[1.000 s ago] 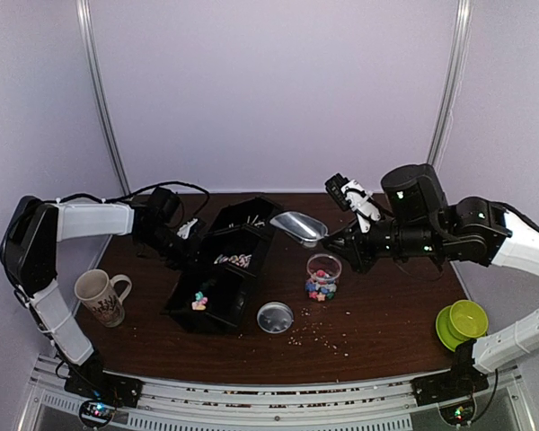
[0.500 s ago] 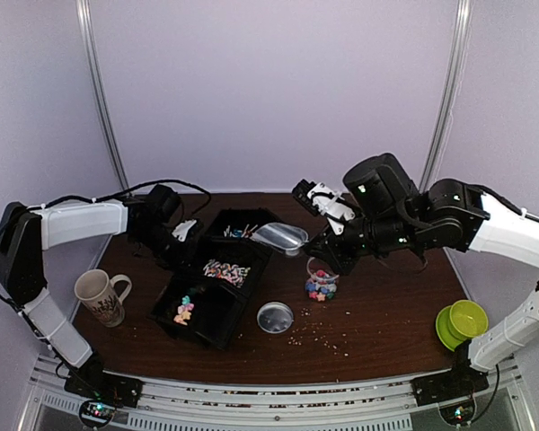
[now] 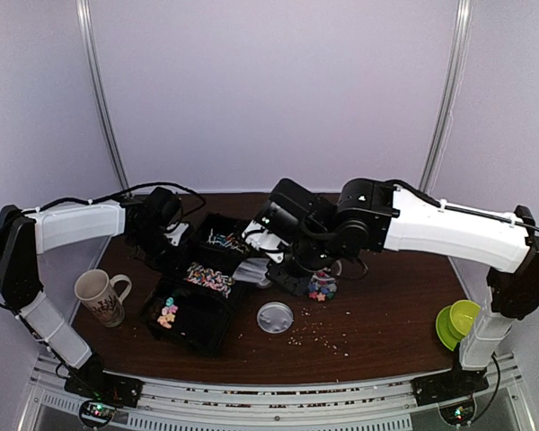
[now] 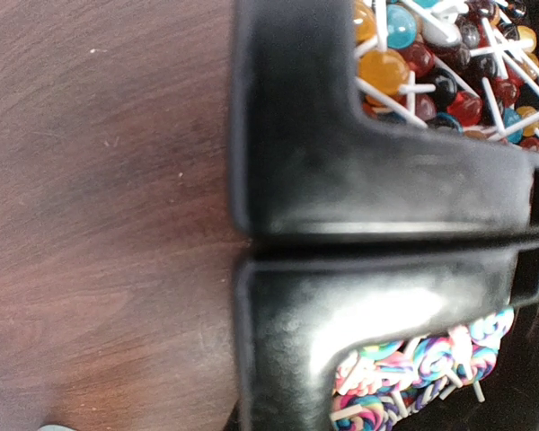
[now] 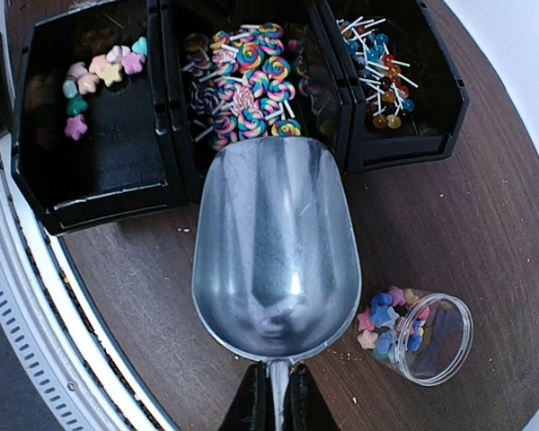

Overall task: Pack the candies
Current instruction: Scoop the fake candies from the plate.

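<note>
Star-shaped candies (image 3: 168,312) (image 5: 94,76) lie in the end compartment of a black three-part tray (image 3: 196,334) (image 5: 166,135). More candies (image 3: 321,289) (image 5: 391,323) fill a clear open jar (image 5: 449,346) to the tray's right. My right gripper (image 3: 277,267) (image 5: 278,366) is shut on the handle of an empty metal scoop (image 3: 253,269) (image 5: 274,242), which hovers at the tray's edge beside the jar. My left gripper (image 3: 172,235) is at the tray's far left rim, shut on it; its wrist view shows table, rim (image 4: 341,189) and lollipops.
Swirl lollipops (image 5: 242,76) fill the middle compartment and ball lollipops (image 5: 382,81) the far one. The jar's lid (image 3: 274,317) lies to the right of the tray amid pale crumbs (image 3: 319,334). A mug (image 3: 99,296) stands at left, a green bowl (image 3: 458,321) at right.
The right arm swung the scoop left and down, from above the jar to the tray's edge. The tray, held by the left gripper, shifted left and nearer.
</note>
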Available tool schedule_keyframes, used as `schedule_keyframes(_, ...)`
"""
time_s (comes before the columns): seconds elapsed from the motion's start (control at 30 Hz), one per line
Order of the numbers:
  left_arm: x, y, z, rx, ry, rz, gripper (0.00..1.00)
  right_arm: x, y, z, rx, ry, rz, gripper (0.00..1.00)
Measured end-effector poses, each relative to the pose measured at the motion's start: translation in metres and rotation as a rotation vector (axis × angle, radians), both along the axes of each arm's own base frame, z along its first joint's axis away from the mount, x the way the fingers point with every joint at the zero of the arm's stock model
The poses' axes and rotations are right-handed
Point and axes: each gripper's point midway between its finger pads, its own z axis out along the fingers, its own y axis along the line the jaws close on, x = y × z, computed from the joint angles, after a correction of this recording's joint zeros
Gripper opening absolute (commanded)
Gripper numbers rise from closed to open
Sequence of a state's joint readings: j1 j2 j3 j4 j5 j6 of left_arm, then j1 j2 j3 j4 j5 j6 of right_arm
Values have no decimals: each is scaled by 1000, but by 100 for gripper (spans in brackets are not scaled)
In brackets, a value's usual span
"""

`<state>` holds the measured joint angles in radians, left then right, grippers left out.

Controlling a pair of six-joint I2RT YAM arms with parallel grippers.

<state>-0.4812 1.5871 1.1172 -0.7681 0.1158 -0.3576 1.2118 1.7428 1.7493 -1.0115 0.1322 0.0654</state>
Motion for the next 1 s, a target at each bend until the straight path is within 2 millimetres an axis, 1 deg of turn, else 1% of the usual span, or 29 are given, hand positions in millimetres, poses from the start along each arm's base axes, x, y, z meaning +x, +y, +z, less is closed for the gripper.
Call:
schedule_keyframes(0.23,-5,1,-2,55,-11,-31,0,8,11,-17,-105,-8,1,0)
schedule_keyframes(0.4,-6,-1,-2,75,-22,-48,0,13,13,-33,-188,-12,7,0)
schedule_keyframes(0.5,-6,-1,-2,84,-28,-54,0,15,15,-38,-233,-24,11,0)
schedule_keyframes(0.8,-7,-3,-2,94,-36,-72,0,24,25,-40,-350,-110,37,0)
schedule_keyframes(1.0,-7,-4,-2,97,-40,-79,0,24,32,-48,-441,-174,87,0)
